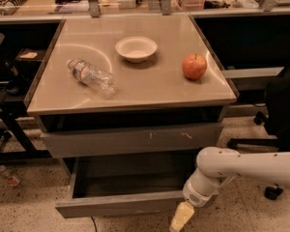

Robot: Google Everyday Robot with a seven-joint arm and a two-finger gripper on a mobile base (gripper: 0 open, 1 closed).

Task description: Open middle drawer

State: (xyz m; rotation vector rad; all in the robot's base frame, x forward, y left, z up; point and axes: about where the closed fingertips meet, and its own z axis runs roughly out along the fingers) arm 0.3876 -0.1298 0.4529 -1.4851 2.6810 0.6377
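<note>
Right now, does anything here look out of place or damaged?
A plastic bottle lies on its side on the tabletop, and the upper drawer front bears pale scratches. The middle drawer stands open, with the gripper at its front right corner.

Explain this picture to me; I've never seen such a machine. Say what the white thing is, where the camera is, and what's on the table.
The white tube entering from the right is a robot's arm. Its yellowish tip is the tool, the part that grasps; it sits low, at the right front corner of the middle drawer, which stands pulled out, showing a grey inside. Whether the tool grips anything cannot be told. There is one view, looking down on the cabinet from its front; where the camera is mounted is unknown. On the tabletop lie a white bowl, a red apple and a plastic bottle on its side.
</note>
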